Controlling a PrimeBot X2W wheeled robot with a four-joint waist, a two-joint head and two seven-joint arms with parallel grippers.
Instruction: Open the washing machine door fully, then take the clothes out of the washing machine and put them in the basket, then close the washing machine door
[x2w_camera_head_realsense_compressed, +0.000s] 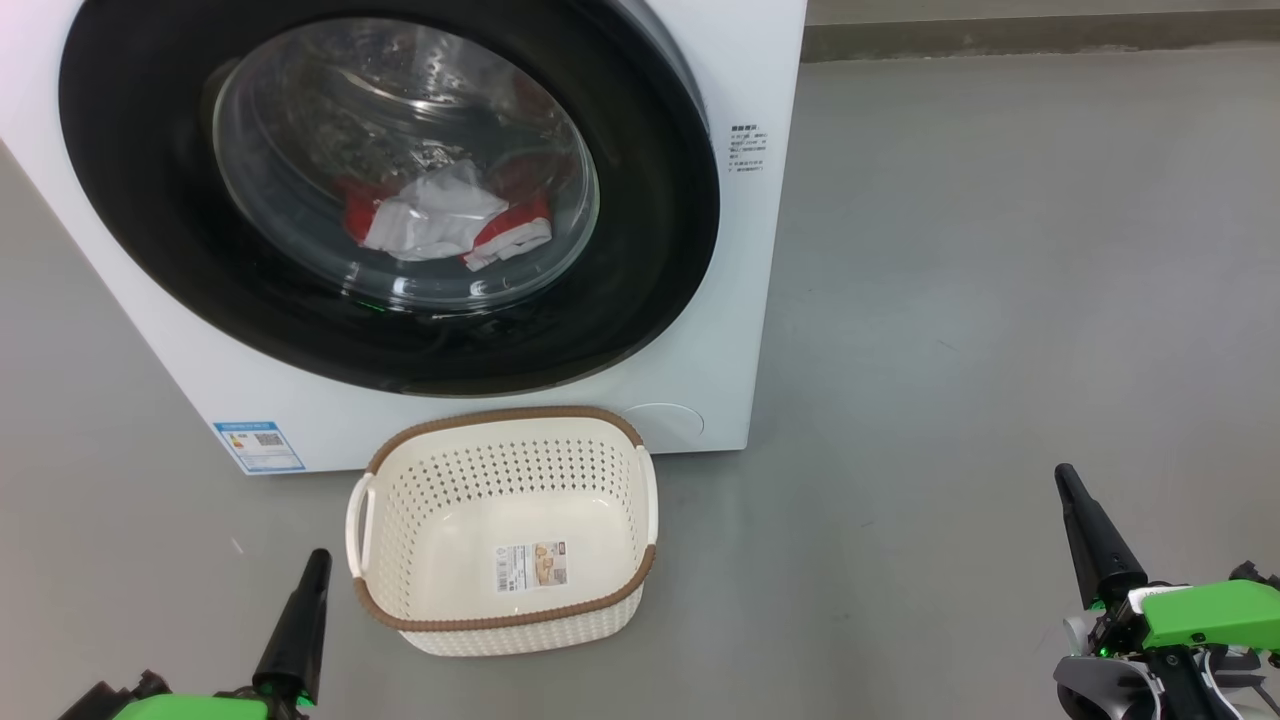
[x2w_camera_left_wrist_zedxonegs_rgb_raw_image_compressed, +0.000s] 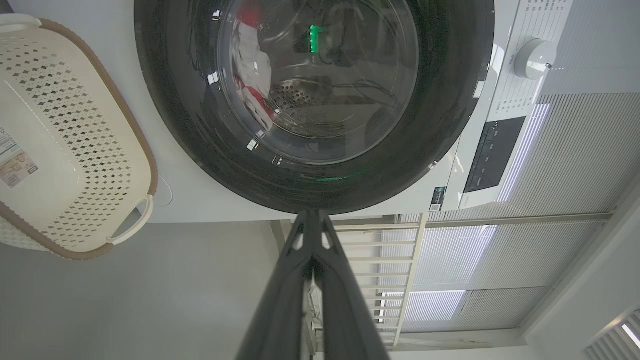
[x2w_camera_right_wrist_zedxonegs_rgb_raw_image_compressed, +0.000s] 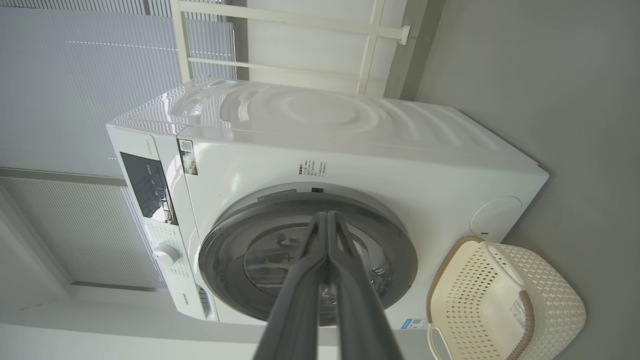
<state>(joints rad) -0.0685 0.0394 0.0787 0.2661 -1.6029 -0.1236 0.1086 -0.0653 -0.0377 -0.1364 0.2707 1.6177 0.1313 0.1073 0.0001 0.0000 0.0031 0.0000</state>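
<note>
door (x2w_camera_head_realsense_compressed: 140, 220) closed, facing robot | basket (x2w_camera_head_realsense_compressed: 505, 470) long axis sideways | left gripper (x2w_camera_head_realsense_compressed: 319, 556), right gripper (x2w_camera_head_realsense_compressed: 1063, 472) closed

washer (x2w_camera_head_realsense_compressed: 745, 330): top and left part run off the head view's edges.
door (x2w_camera_head_realsense_compressed: 130, 180): upper rim cut by the head view's top edge; in the right wrist view its middle sits behind the right gripper (x2w_camera_right_wrist_zedxonegs_rgb_raw_image_compressed: 327, 216).
clothes (x2w_camera_head_realsense_compressed: 440, 220): bunched behind curved, glaring glass; how many pieces cannot be told.
label (x2w_camera_head_realsense_compressed: 258, 446): print too small to read.
small print (x2w_camera_head_realsense_compressed: 748, 148): unreadable.
sticker (x2w_camera_head_realsense_compressed: 531, 566): text unreadable.
basket (x2w_camera_head_realsense_compressed: 500, 415): one end cut by the left wrist view's edge.
panel (x2w_camera_left_wrist_zedxonegs_rgb_raw_image_compressed: 492, 152): markings too small.
left gripper (x2w_camera_head_realsense_compressed: 316, 562): base cut by the head view's bottom edge.
right gripper: wrist runs off the head view's near right corner.
</note>
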